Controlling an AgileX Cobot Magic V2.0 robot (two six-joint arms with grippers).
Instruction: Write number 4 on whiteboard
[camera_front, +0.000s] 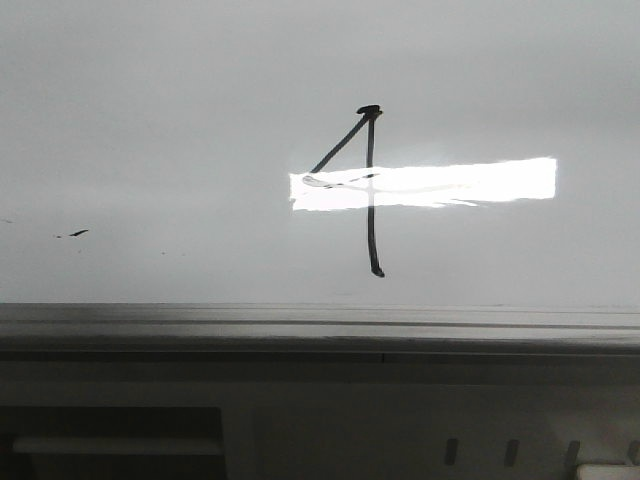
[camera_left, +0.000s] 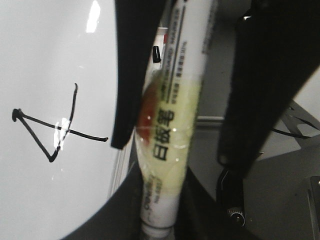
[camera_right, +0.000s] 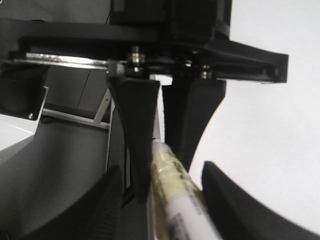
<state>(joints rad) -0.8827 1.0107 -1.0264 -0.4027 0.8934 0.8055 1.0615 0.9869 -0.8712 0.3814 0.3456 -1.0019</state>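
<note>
Plainly, thin black number 4 (camera_front: 368, 190) on glossy whiteboard (camera_front: 150, 120); left tool (camera_left: 170, 145) clamping marker (camera_left: 167, 150); right tool (camera_right: 167, 150) unclear

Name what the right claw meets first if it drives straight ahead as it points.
Probably the left claw, clamped on the marker that runs between the right claw's open fingers; depth is unclear.

Your robot's left gripper (camera_left: 190, 145) has long matte-black tapered fingers (camera_left: 132, 75), mounted under a black, screw-studded crossbar (camera_right: 150, 50).
</note>
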